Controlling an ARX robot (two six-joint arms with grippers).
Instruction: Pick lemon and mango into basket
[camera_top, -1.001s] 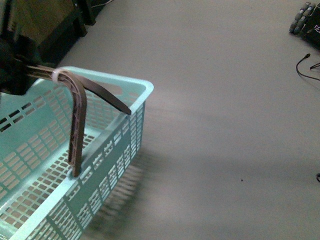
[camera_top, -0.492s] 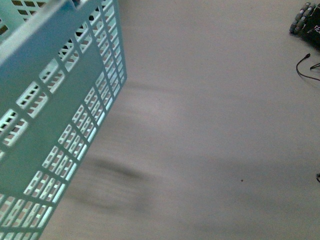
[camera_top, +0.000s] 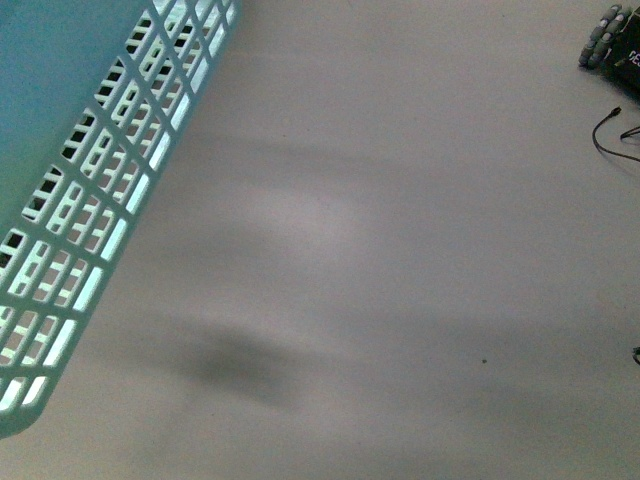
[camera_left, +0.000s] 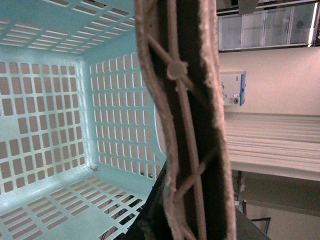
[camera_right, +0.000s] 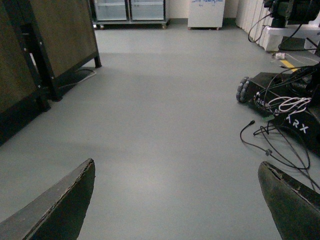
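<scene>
The light-teal slotted basket (camera_top: 70, 200) hangs tilted in the air at the front view's upper left, its side wall toward the camera. In the left wrist view the basket's inside (camera_left: 60, 125) is empty, and its brown swing handle (camera_left: 187, 125) runs close across the lens. My left gripper (camera_left: 185, 220) is shut on that handle. My right gripper (camera_right: 175, 200) is open above bare grey floor, with nothing between its fingers (camera_right: 60, 210). No lemon or mango is in view.
Grey floor (camera_top: 400, 250) fills most of the front view. A wheeled black robot base (camera_right: 285, 100) with loose cables (camera_right: 265, 145) stands at the right. Dark wooden furniture (camera_right: 45, 50) stands at the left, with glass-door cabinets (camera_right: 130, 10) far off.
The basket has swung up and to the left, from resting low with its handle showing to hanging tilted with only its side wall in view. Its shadow on the floor has shifted.
</scene>
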